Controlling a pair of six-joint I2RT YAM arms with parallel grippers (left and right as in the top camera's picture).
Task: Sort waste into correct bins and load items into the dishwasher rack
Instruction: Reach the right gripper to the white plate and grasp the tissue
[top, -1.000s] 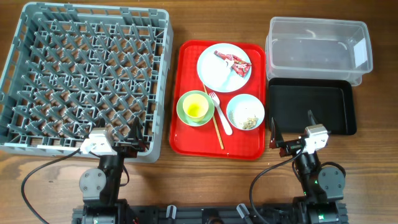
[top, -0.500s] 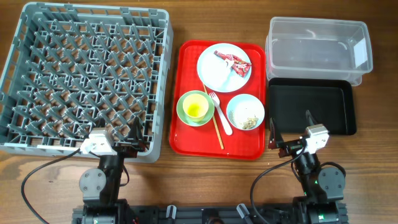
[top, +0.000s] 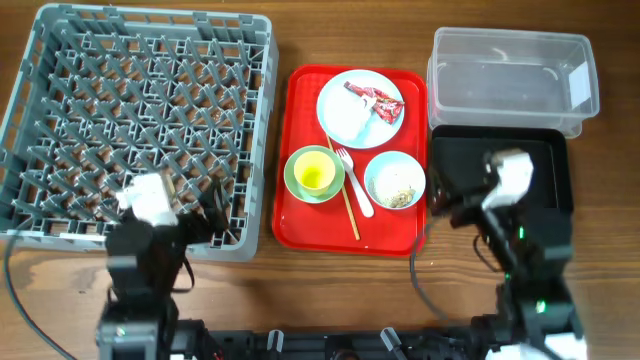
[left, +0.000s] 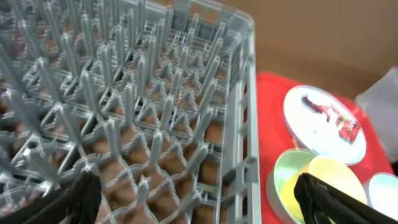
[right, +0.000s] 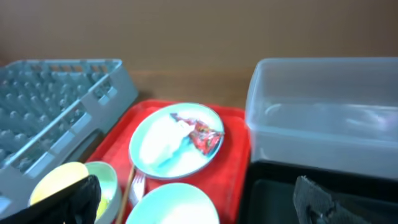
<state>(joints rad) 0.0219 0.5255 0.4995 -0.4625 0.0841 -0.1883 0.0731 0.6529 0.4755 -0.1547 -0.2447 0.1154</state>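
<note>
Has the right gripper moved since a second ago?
Yes. In the overhead view the right gripper has advanced toward the far side and now overlaps the black tray, which it previously overlapped only at the near edge.

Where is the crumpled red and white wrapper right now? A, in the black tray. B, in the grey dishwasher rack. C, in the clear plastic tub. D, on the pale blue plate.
D: the wrapper lies on the pale blue plate, which sits at the far end of the red tray.
</note>
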